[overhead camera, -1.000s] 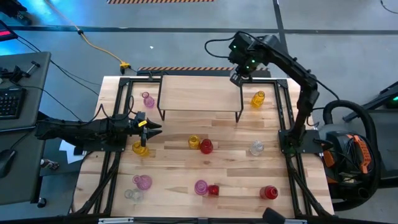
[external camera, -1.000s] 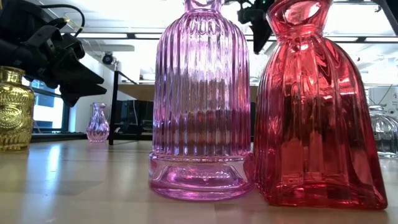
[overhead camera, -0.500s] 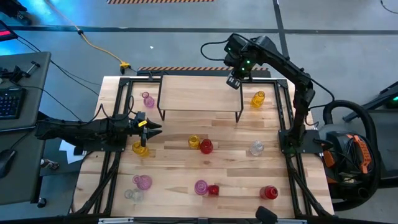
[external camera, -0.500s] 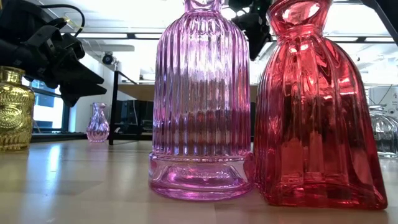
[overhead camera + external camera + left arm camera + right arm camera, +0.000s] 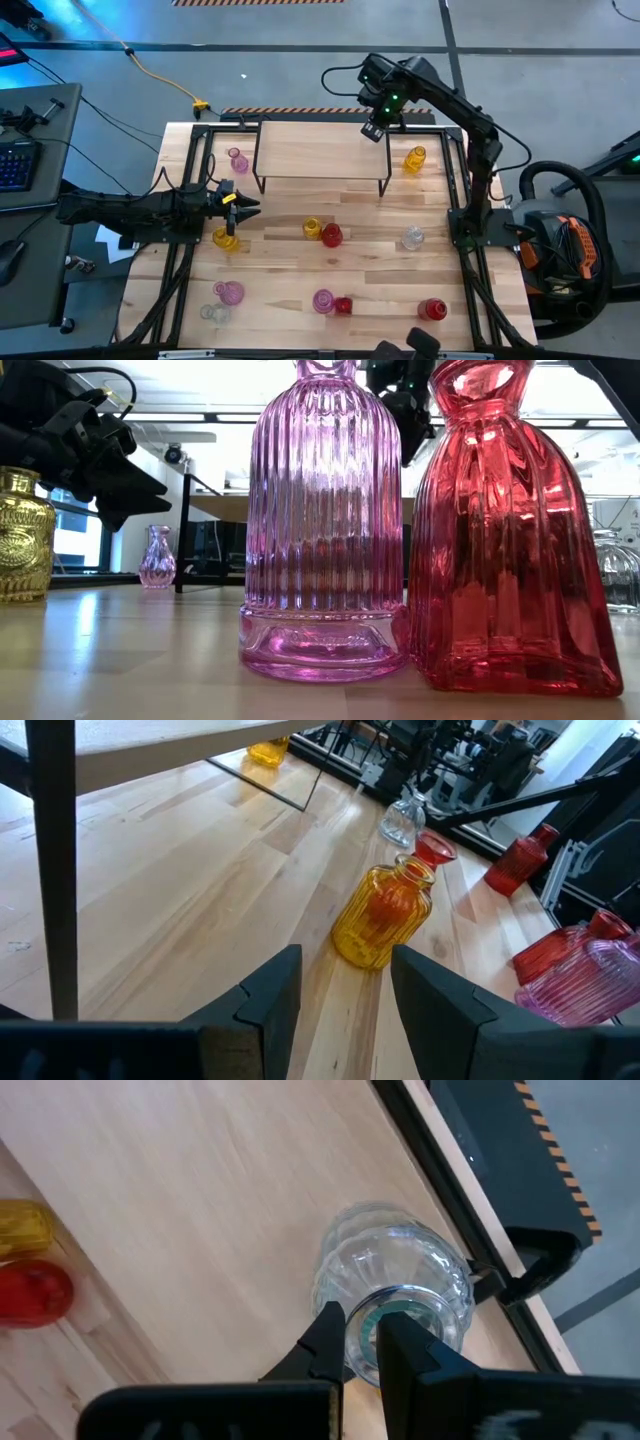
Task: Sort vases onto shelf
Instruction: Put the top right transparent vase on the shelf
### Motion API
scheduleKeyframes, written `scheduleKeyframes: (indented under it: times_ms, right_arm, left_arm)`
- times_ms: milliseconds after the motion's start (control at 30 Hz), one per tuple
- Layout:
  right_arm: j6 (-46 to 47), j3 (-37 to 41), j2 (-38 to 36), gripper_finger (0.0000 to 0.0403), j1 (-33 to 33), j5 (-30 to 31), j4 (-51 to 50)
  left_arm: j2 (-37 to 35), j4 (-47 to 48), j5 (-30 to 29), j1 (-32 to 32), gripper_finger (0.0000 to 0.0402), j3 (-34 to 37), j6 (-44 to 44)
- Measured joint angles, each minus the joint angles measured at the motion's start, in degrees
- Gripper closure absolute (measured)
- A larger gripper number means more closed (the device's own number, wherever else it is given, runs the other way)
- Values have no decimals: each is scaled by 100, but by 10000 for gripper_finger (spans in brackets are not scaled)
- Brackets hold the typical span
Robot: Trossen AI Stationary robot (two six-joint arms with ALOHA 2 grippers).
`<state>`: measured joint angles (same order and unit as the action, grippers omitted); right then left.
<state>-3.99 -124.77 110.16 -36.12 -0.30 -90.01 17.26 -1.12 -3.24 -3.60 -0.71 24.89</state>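
Front row: pink ribbed vase (image 5: pixel 320 520) and red vase (image 5: pixel 510 530) touching at the table's near edge; another red vase (image 5: pixel 432 309) to the right; a pink bulb vase (image 5: pixel 229 292) and a small clear vase (image 5: pixel 212 312) to the left. All on the tabletop (image 5: pixel 380 275), none sorted.
Middle row: yellow vase (image 5: pixel 312 228) touching a red round vase (image 5: pixel 331 235); a clear ribbed vase (image 5: pixel 413 238) well to the right; an amber jar vase (image 5: pixel 225 238) on the left.
Left gripper (image 5: pixel 345 960): fingers roughly half spread, nothing between them; hovering low just beside the amber jar vase, aimed toward the middle row.
Beside the shelf: small pink vase (image 5: pixel 238 160) off its left end, amber vase (image 5: pixel 416 158) off its right end, both on the tabletop.
Shelf (image 5: pixel 320 150): board bare except at the far right corner.
Right gripper (image 5: pixel 362 1330): clenched on the rim of a clear bulbous vase (image 5: pixel 420 1275), over the shelf's far right corner; resting on the board or just above it, impossible to tell.
Progress: early, by the look of it; at most one vase reaching the shelf, eleven left on the tabletop.
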Motion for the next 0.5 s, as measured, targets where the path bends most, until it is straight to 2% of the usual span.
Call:
scheduleKeyframes:
  times_ms: [500]
  right_arm:
    - [-98, 0, 54, 395, 0, -40, 0]
  left_arm:
    - [-2, -1, 0, -1, 254, -2, -1]
